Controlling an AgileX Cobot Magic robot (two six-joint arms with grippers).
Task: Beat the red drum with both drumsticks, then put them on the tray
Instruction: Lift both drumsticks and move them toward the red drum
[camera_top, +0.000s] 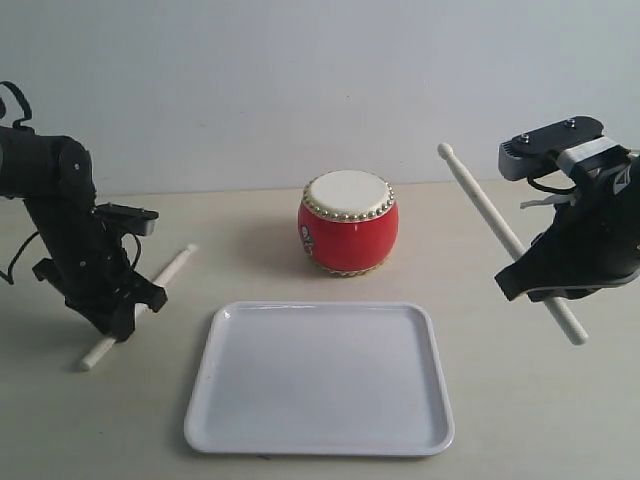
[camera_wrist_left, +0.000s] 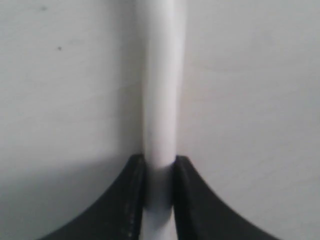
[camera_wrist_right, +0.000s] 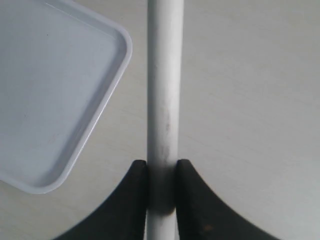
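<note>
Smooth round sticks (camera_top: 490, 214), glossy rect. tray (camera_top: 320, 385)

Red drum (camera_top: 348, 240) with cream-white skin, gold studs and a white side motif. Plain white tray (camera_top: 320, 385). Cream-white left drumstick (camera_top: 168, 272) and right drumstick (camera_top: 488, 212). Black left gripper (camera_wrist_left: 160, 196) and right gripper (camera_wrist_right: 161, 196). Pale beige table (camera_top: 530, 410).

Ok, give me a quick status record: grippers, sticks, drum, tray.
left gripper: shut on left drumstick
left drumstick: low, seemingly lying on table
right gripper: shut on right drumstick
right drumstick: lifted clear of table, tip angled up
red drum: upright behind tray, no stick touching
tray: holds no stick yet
</note>
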